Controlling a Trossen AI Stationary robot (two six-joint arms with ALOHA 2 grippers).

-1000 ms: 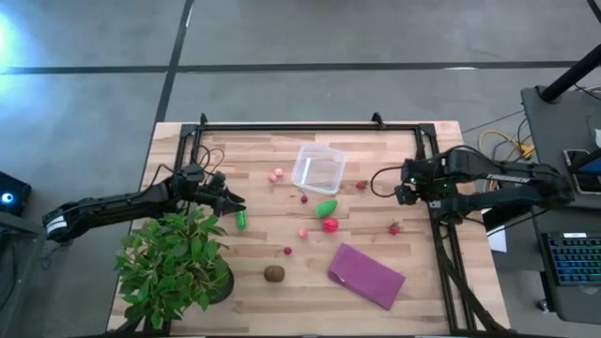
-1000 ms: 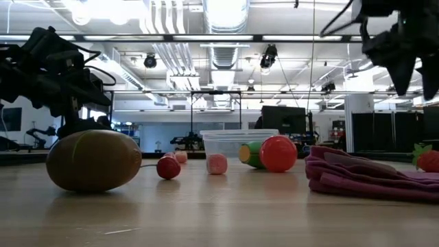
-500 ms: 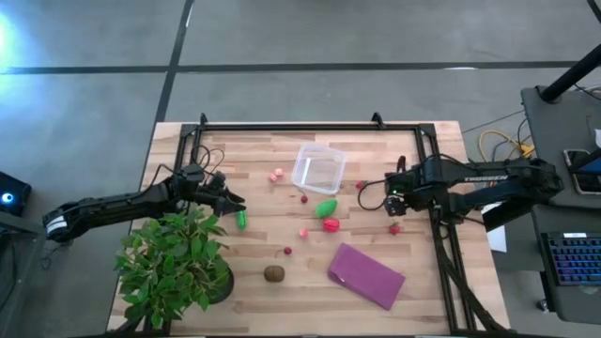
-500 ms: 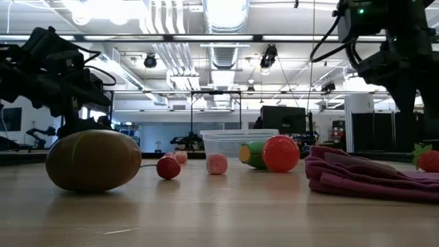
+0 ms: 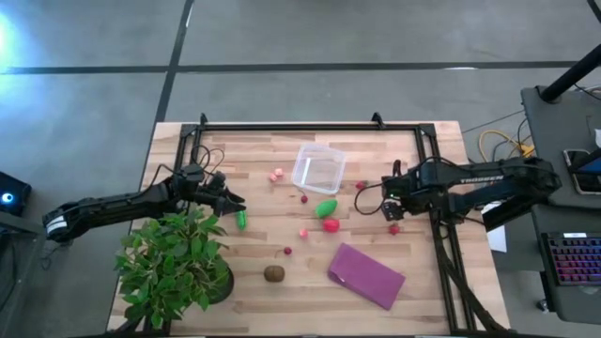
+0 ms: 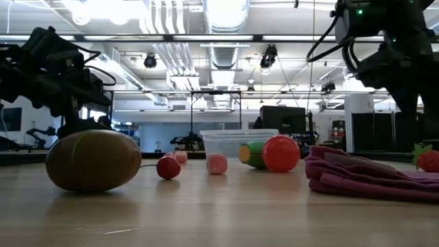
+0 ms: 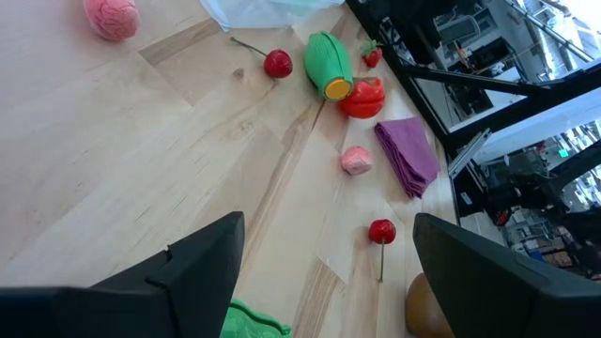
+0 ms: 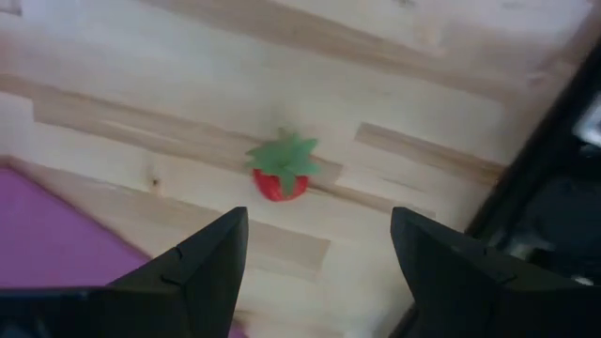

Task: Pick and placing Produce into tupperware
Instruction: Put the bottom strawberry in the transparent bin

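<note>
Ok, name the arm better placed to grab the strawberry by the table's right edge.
Right. Its open pincer hangs directly above the strawberry, while the left pincer is across the table beside the plant.

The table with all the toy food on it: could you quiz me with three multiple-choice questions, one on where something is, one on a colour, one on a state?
1. The right end effector hovers above:
A. the strawberry
B. the potted plant
C. the tub

2. The flat cloth is:
A. yellow
B. purple
C. white

3. The clear tub is:
A. full of produce
B. lidded
C. empty

Answers:
1 A, the strawberry lies between its open fingers in the right wrist view.
2 B, purple from above.
3 C, only bare wood shows through it.
</note>
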